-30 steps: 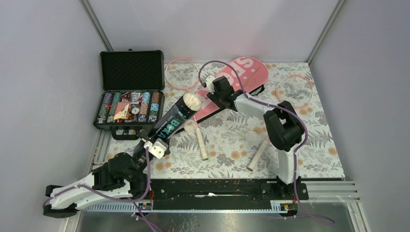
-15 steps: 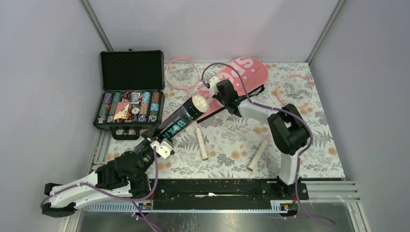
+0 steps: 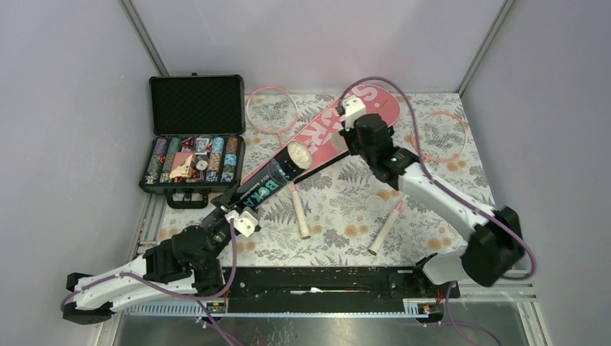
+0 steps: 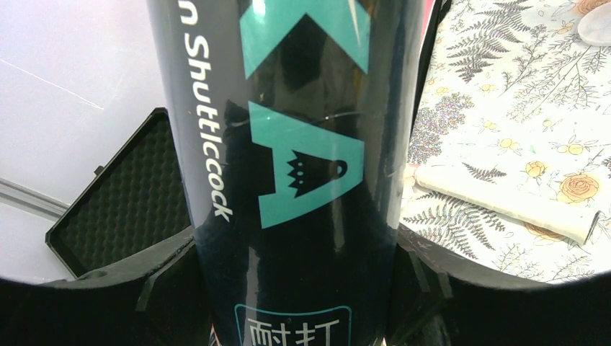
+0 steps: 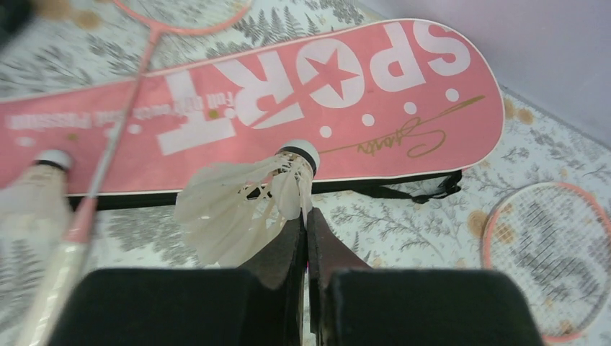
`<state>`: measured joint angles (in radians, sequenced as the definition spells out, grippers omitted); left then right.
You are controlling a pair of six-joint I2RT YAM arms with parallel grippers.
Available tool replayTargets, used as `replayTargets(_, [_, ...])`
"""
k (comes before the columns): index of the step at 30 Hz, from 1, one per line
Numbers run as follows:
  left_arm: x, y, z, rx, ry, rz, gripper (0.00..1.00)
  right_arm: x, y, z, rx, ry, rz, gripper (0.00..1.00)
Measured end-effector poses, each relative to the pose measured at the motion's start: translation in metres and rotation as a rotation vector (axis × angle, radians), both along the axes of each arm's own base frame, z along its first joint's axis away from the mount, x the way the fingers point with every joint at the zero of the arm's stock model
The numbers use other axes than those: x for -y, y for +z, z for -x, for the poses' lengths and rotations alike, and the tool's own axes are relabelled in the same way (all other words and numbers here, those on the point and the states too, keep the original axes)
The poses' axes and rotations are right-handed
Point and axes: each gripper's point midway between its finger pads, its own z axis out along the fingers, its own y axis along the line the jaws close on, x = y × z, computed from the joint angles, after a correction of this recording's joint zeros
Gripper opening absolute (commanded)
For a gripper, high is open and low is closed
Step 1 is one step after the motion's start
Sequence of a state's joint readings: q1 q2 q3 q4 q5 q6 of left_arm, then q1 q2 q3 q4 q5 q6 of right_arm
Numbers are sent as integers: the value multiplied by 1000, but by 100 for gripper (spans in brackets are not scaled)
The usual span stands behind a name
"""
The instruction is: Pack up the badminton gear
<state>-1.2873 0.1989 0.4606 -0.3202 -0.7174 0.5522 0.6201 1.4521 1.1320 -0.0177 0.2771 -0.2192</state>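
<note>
**Presenting the tube for a shuttlecock.**
Holding the black tube (image 3: 268, 182) tilted off the table, open mouth turned toward the right arm, with the left gripper (image 3: 234, 213) clamped around its lower barrel. Pinching a shuttlecock (image 5: 245, 198) by its feathers in the clenched right gripper (image 5: 306, 223), cork leading, over the pink bag (image 5: 346, 86), likely for insertion next.

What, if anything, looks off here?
The right gripper pinches the shuttlecock only by the edge of its feathers, so it sticks out to one side, askew, over the bag. That thin hold may bend the feathers or let it slip.
</note>
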Motion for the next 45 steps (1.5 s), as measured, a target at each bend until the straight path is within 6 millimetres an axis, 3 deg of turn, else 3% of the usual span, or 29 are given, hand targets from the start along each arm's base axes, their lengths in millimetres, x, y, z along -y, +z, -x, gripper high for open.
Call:
replayTargets(6, [9,-5,2,-18,-32,-18,33,12,63,64,-26,20,-270,0])
replayTargets(10, [23,-20,5,-55,-80,-81,33,22,98,105,-37,52,-414,0])
replayTargets(18, [43,-54,13,-136,-173,-227,33,32,125,178,-158,142,-564,0])
replayTargets(26, [47,-56,20,-152,-224,-217,30,38,135,240,-259,261,-657,0])
replayTargets(36, [52,-49,26,-145,-270,-174,27,17,147,275,-393,429,-751,0])
replayTargets(45, [61,-54,33,-163,-330,-187,27,2,155,277,-442,488,-799,0])
